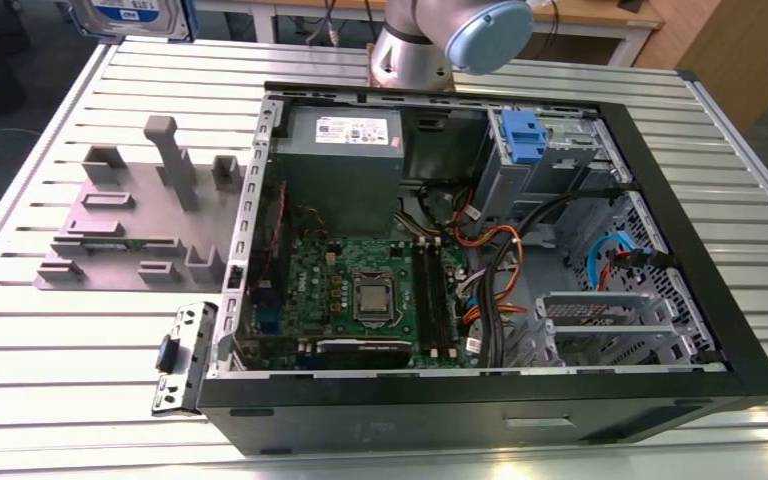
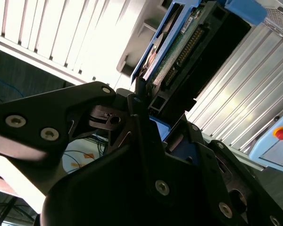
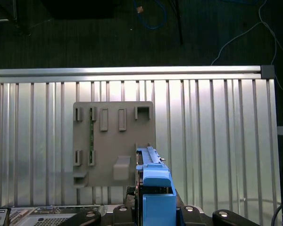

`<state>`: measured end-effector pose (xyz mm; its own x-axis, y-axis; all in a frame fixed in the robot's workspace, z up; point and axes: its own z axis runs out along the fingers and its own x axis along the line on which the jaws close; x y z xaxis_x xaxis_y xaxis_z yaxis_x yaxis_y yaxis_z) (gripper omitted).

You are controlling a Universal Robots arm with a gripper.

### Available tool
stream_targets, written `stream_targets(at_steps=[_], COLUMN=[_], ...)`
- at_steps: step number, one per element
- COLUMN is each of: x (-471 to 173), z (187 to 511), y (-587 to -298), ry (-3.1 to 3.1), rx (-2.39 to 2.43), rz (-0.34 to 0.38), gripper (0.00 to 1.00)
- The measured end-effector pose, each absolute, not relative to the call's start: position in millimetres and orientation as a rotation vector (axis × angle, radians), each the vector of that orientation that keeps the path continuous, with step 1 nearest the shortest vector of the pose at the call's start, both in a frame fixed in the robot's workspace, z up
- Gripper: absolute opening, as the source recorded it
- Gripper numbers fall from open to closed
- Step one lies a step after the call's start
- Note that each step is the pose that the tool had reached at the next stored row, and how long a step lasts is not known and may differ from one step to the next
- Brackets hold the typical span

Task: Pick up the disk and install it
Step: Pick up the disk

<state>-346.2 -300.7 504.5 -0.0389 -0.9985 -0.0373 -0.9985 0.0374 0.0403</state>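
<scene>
Currently we log: table (image 3: 217,141), well beneath jaws; PC case (image 1: 491,405), apart from jaws; grey fixture (image 3: 113,136), beneath jaws; disk (image 3: 150,160), clamped btwn jaws, aloft – we judge it rigid, hefty, shock-sensitive, so hold caddy (image 3: 158,200) sides, not PCB (image 2: 177,56); gripper (image 2: 155,113), jaws closed on disk.

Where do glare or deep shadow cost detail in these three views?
Second wrist view: the ribbed aluminium table is blown out white, and the black gripper, shut on the disk, a silver-grey hard drive in a blue plastic caddy, reads as silhouette. First wrist view: glare on the table's edge rail, dark floor beyond. Exterior view: even light.
</scene>
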Motion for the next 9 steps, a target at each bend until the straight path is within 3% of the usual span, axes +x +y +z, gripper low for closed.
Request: stream_targets(at_steps=[9], x=[-340.2], z=[504.4], y=[-300.7], ry=[-2.262], rx=[2.177], rz=[-0.086], gripper=[0.36])
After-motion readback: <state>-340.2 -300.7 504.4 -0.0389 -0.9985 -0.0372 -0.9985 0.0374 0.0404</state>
